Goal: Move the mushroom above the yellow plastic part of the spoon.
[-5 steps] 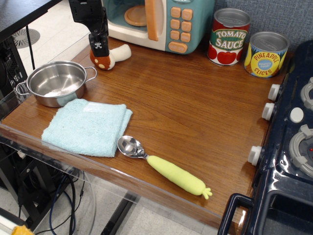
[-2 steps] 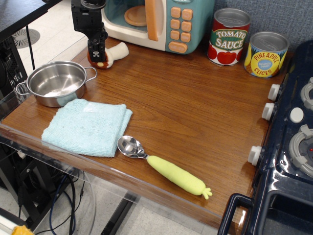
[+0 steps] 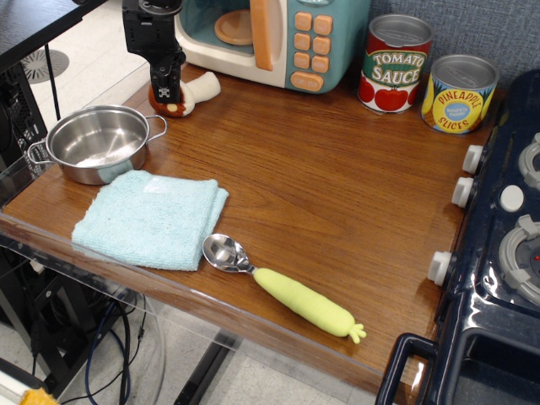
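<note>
At the far left corner of the brown wooden bench (image 3: 321,177) the black robot hand (image 3: 166,84) hangs straight down over the plush mushroom with its reddish-brown, cream-spotted cap and thick cream-white stem (image 3: 187,93), which lies on its side just in front of the teal toy microwave with orange buttons (image 3: 278,34). The hand covers most of the cap, with its fingertips down at the level of the toy, but from this angle it is impossible to tell how wide the fingers stand or whether they grip the mushroom at all. The stem pokes out to the right of the hand, pointing toward the microwave. Well apart from it, at the near edge of the bench, lies the small spoon with a shiny metal bowl and a light yellow-green, carrot-shaped plastic handle (image 3: 287,289); its bowl sits just beside the corner of a folded light-blue cloth (image 3: 152,218), and its nubby end points toward the dark blue toy stove (image 3: 498,245) on the right. A round stainless-steel pot with two loop handles (image 3: 99,142) stands behind the cloth. A tomato sauce can (image 3: 395,63) and a pineapple slices can (image 3: 458,93) stand side by side at the back right
</note>
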`<state>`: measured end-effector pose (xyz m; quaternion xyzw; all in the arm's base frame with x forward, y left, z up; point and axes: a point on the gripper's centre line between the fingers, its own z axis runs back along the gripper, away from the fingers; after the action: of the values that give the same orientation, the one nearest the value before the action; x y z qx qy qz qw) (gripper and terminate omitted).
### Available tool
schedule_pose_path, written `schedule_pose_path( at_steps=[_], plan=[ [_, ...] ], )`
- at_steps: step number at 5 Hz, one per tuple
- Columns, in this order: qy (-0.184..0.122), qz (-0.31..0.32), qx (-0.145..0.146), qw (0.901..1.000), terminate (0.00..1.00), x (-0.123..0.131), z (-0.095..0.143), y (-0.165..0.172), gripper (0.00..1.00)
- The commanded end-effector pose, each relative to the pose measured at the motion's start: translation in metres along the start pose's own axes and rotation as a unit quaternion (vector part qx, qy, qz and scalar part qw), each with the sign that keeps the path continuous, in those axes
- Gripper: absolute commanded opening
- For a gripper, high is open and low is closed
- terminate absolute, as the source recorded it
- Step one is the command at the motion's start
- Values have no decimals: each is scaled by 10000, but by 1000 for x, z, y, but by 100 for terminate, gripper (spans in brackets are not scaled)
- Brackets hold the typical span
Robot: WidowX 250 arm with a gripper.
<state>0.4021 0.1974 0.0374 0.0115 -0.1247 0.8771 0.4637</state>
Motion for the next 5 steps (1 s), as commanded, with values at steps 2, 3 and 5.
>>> schedule_pose_path(
  at_steps=[2,3,5],
  plan=[
    [288,178,-945,9949,0,29,92,0,0],
    [401,17,-1100,9931,0,17,117,28,0],
    [763,-624,-1164,9883,0,-36,138,110,0]
  ],
)
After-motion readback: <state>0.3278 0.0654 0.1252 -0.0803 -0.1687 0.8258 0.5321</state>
